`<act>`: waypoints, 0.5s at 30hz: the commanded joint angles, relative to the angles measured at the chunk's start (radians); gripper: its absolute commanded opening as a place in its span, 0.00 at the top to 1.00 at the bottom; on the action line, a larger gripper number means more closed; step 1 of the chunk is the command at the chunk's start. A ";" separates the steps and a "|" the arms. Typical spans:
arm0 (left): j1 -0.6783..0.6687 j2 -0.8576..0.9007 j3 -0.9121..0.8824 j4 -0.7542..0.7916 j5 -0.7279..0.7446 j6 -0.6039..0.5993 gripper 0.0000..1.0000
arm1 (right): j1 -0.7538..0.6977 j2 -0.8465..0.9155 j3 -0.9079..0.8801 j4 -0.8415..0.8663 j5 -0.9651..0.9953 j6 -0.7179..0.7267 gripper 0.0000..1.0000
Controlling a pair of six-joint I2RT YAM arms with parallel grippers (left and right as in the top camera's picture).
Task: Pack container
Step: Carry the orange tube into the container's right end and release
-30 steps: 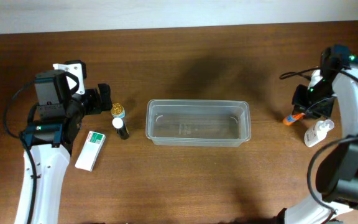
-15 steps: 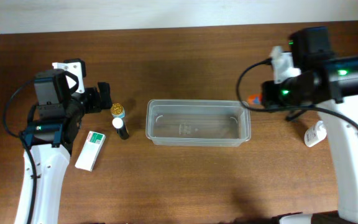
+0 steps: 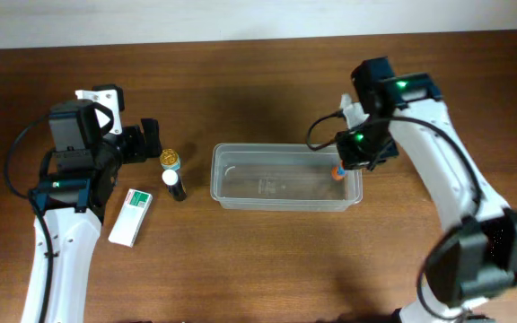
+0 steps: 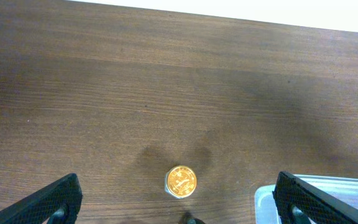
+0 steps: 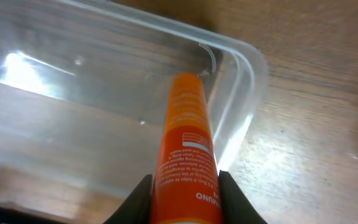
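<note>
The clear plastic container [image 3: 285,177] sits in the middle of the table. My right gripper [image 3: 355,154] is shut on an orange tube [image 5: 186,149] and holds it over the container's right end [image 5: 241,74], its tip [image 3: 337,170] pointing into the inside corner. My left gripper [image 3: 147,142] is open and empty, left of the container. A gold-capped jar [image 4: 180,182] stands between its fingers in the left wrist view, and it also shows overhead [image 3: 170,161]. A small dark bottle with a white cap [image 3: 175,185] stands just below the jar.
A white-and-green carton [image 3: 130,216] lies at the left, below my left gripper. The container's left corner [image 4: 272,199] shows at the bottom right of the left wrist view. The table's far edge meets a white wall.
My right arm has swung from the far right of the table to the container's right end, carrying the orange tube. The white bottle seen at the far right is out of view. The left arm is still.
</note>
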 commanded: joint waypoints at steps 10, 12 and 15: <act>0.003 -0.001 0.025 0.003 0.018 0.009 0.01 | 0.005 0.116 -0.010 0.116 0.012 -0.002 0.76; 0.003 -0.001 0.025 0.003 0.018 0.009 0.01 | 0.005 0.116 -0.010 0.110 0.013 -0.002 0.55; 0.003 -0.001 0.025 0.003 0.018 0.009 0.01 | 0.005 0.116 -0.010 0.095 0.014 -0.003 0.36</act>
